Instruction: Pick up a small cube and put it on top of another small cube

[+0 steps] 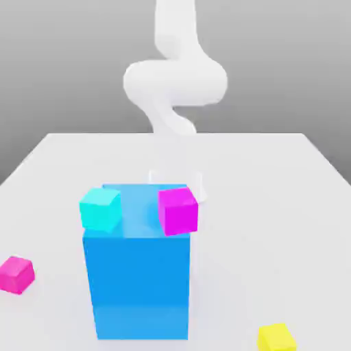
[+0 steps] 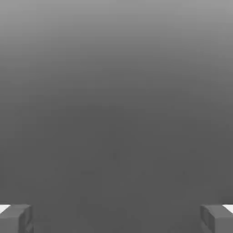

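A tall blue block (image 1: 137, 281) stands near the front of the white table. Two small cubes rest on its top: a cyan cube (image 1: 100, 209) at the exterior view's left and a magenta cube (image 1: 178, 210) at the right. A pink cube (image 1: 16, 274) lies on the table at the left, and a yellow cube (image 1: 276, 338) lies at the front right. My white arm (image 1: 175, 82) rises behind the blue block and out of the top of the exterior view, its hand out of sight. In the hand view my gripper (image 2: 116, 219) is open, its fingers (image 2: 16, 218) wide apart with nothing between them.
The white table (image 1: 274, 206) stretches wide around the blue block. Past the gripper the hand view holds plain grey background.
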Controlling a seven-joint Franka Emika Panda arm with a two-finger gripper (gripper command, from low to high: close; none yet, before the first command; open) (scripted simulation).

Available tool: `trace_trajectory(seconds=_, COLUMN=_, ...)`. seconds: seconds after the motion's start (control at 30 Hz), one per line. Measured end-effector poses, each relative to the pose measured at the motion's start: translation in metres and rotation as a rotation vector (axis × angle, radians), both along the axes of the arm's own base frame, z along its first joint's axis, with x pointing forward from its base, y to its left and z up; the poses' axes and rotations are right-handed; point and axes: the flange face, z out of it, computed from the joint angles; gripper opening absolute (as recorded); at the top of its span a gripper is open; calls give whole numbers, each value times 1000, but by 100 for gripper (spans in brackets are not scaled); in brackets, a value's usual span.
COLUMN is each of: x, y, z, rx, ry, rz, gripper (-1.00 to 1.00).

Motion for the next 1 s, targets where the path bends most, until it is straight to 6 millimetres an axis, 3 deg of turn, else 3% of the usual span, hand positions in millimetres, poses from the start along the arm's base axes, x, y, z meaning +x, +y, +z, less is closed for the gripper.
trace_trajectory(seconds=0.2, x=56, y=-78, z=-103, rx=170, ry=150, rz=-354, gripper=0)
trace_trajectory(seconds=0.4, x=69, y=-161, z=-215, rx=329, ry=273, rz=-719, gripper=0)
trace_trajectory(seconds=0.53, x=56, y=-213, z=-292, rx=430, ry=346, rz=-971, gripper=0)
trace_trajectory(seconds=0.67, x=18, y=-269, z=-370, rx=533, ry=406, rz=-1258, gripper=0)
trace_trajectory(seconds=0.83, x=-30, y=-297, z=-463, rx=635, ry=487, rz=-1559, gripper=0)
trace_trajectory(seconds=1.0, x=-41, y=-302, z=-530, rx=651, ry=500, rz=-1617, gripper=0)
